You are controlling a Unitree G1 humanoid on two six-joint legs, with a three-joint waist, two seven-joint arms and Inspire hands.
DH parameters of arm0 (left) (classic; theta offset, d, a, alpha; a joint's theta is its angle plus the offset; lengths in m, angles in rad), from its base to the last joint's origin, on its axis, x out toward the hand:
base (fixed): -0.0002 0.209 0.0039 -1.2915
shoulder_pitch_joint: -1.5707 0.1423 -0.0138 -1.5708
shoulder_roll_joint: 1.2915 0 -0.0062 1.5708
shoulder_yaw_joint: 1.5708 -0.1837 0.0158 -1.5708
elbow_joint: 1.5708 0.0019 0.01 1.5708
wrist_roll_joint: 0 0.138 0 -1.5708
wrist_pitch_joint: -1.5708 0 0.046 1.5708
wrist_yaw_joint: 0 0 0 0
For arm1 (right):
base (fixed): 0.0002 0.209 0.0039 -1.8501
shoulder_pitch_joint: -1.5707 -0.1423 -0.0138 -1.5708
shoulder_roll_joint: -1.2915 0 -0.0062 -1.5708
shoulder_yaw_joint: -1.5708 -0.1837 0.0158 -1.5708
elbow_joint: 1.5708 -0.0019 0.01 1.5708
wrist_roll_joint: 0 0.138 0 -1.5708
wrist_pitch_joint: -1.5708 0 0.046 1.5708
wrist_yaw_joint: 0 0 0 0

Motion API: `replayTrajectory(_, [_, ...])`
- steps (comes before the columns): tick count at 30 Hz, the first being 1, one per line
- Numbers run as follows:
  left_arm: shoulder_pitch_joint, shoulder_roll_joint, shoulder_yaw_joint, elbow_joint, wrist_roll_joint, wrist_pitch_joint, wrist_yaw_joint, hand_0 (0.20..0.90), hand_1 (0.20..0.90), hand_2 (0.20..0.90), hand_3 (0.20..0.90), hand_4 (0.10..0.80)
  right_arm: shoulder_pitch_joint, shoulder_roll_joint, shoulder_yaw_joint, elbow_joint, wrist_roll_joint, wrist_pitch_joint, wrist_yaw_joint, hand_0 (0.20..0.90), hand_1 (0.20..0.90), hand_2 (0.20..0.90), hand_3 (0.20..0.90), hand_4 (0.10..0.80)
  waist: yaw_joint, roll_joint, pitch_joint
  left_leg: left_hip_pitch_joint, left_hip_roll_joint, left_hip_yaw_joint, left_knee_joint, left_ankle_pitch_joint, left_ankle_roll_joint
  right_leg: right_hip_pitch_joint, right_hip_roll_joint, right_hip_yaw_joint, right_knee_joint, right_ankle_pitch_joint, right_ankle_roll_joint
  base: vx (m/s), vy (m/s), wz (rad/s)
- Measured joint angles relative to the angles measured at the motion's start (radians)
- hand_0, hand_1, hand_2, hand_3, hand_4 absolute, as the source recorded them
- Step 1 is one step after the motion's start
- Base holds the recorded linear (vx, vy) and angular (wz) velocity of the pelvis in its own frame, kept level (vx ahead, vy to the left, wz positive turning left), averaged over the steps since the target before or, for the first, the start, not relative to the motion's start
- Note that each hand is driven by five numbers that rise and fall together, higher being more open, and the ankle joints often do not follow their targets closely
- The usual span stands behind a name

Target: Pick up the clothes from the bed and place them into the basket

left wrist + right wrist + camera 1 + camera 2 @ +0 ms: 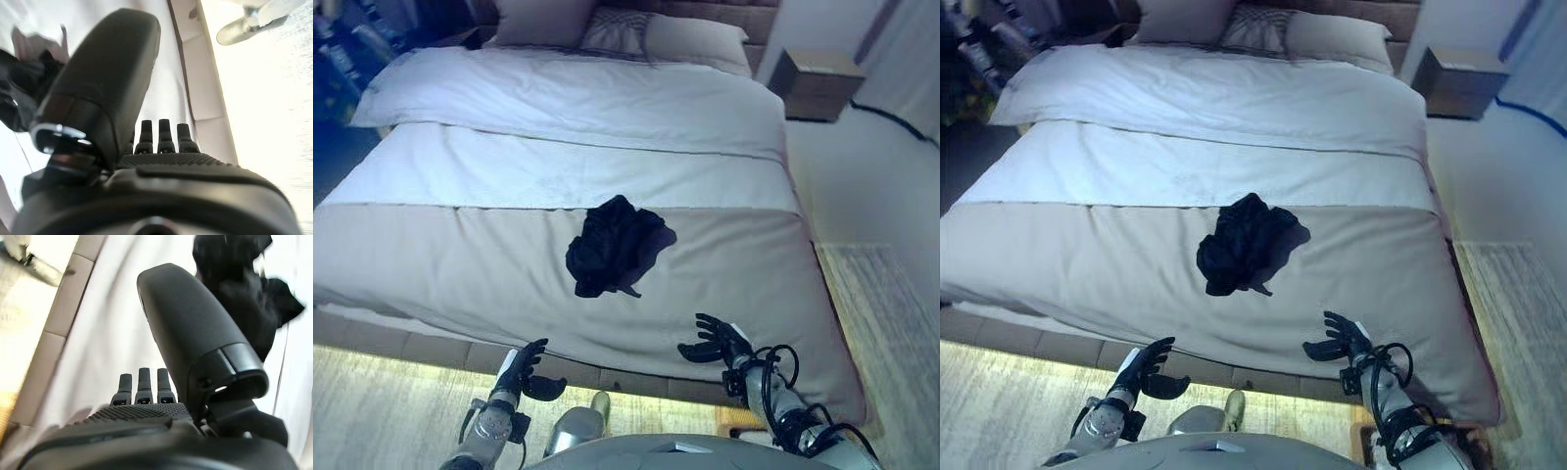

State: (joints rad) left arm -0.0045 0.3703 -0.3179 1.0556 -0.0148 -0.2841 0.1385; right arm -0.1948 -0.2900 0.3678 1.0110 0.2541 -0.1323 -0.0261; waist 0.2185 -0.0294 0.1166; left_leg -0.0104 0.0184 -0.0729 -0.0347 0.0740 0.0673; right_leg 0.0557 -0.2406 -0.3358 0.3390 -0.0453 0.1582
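A crumpled black garment [612, 245] lies on the grey bed cover [450, 264] near the foot of the bed; it also shows in the right eye view [1246, 243], the left wrist view [19, 93] and the right wrist view [244, 298]. My left hand [522, 370] is open and empty, low at the bed's foot edge, left of the garment. My right hand [715, 343] is open and empty over the cover's near edge, to the right of the garment and nearer to me. Neither hand touches it.
The bed has a white duvet [578, 108] and pillows [656, 34] at the far end. A wooden nightstand [818, 83] stands at the back right. A pale rug [891, 323] lies on the floor right of the bed.
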Motion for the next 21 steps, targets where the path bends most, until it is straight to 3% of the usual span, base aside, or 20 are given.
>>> replayTrajectory(2, [-0.008,0.002,-0.003,0.033,-0.002,0.005,0.016,0.9,0.9,0.9,0.9,0.8,-0.045,-0.016,0.004,0.015,-0.072,-0.019,-0.018,0.9,0.9,0.9,0.9,0.8,-0.017,-0.008,0.009,-0.004,-0.002,-0.057,-0.026,0.015,0.008,-0.029,0.078,0.031,-0.182,0.002,-0.003,-0.05,-0.317,0.79])
replayTrajectory(5, [-0.038,0.044,-0.026,0.037,-0.005,-0.004,0.031,0.9,0.9,0.9,0.9,0.8,-0.168,-0.057,0.09,0.035,-0.212,-0.042,-0.08,0.9,0.9,0.9,0.9,0.8,-0.039,-0.056,0.035,-0.106,-0.005,-0.101,-0.006,0.015,0.001,-0.157,0.132,0.076,-0.331,0.017,-0.015,-0.144,-0.224,0.78])
replayTrajectory(6, [-0.066,0.074,-0.053,0.041,-0.005,-0.003,0.028,0.9,0.9,0.9,0.9,0.8,-0.231,-0.079,0.123,0.044,-0.288,-0.043,-0.121,0.9,0.9,0.9,0.9,0.8,-0.052,-0.087,0.061,-0.168,-0.015,-0.117,0.017,0.023,-0.007,-0.184,0.135,0.091,-0.35,0.059,-0.01,0.036,-0.141,1.28])
replayTrajectory(7, [-0.104,0.078,-0.053,0.051,-0.007,-0.003,0.034,0.9,0.9,0.9,0.9,0.8,-0.289,-0.106,0.15,0.071,-0.337,-0.036,-0.145,0.9,0.9,0.9,0.9,0.8,-0.035,-0.099,0.087,-0.202,-0.012,-0.145,0.032,0.025,-0.021,-0.192,0.154,0.092,-0.362,0.081,-0.025,0.046,-0.242,1.26])
replayTrajectory(9, [-0.115,0.078,-0.047,0.042,-0.011,-0.003,0.049,0.9,0.9,0.9,0.9,0.8,-0.353,-0.129,0.147,0.089,-0.386,-0.035,-0.181,0.9,0.9,0.9,0.9,0.8,0.006,-0.108,0.119,-0.218,0.024,-0.119,0.051,0.026,-0.06,-0.181,0.183,0.058,-0.383,0.081,-0.026,-0.008,-0.192,0.54])
replayTrajectory(11, [-0.089,0.08,-0.04,0.039,-0.024,-0.003,0.051,0.9,0.9,0.9,0.9,0.8,-0.424,-0.142,0.156,0.087,-0.437,-0.037,-0.229,0.9,0.9,0.9,0.9,0.8,0.053,-0.118,0.15,-0.231,0.055,-0.125,0.066,0.025,-0.131,-0.168,0.213,0.026,-0.398,0.085,-0.031,0.003,-0.132,0.21])
replayTrajectory(13, [-0.088,0.078,-0.04,0.036,-0.025,-0.003,0.05,0.9,0.9,0.9,0.9,0.8,-0.479,-0.161,0.158,0.089,-0.45,-0.035,-0.25,0.9,0.9,0.9,0.9,0.8,0.089,-0.122,0.182,-0.24,0.066,-0.13,0.065,0.035,-0.141,-0.167,0.223,0.009,-0.402,0.086,-0.033,0.016,-0.132,0.23])
replayTrajectory(14, [-0.082,0.078,-0.04,0.024,-0.025,-0.004,0.048,0.9,0.9,0.9,0.9,0.8,-0.52,-0.171,0.158,0.097,-0.456,-0.022,-0.263,0.9,0.9,0.9,0.9,0.8,0.109,-0.123,0.202,-0.247,0.067,-0.142,0.064,0.048,-0.162,-0.167,0.224,-0.007,-0.405,0.091,-0.036,0.026,-0.083,0.28])
replayTrajectory(21, [-0.115,0.124,-0.038,-0.08,-0.027,-0.048,0.019,0.9,0.9,0.9,0.9,0.8,-0.728,-0.183,0.191,0.117,-0.492,0.059,-0.305,0.9,0.9,0.9,0.9,0.8,0.202,-0.121,0.301,-0.275,0.035,-0.194,0.07,0.054,-0.186,-0.164,0.21,-0.062,-0.407,0.098,-0.052,0.042,-0.099,0.27])
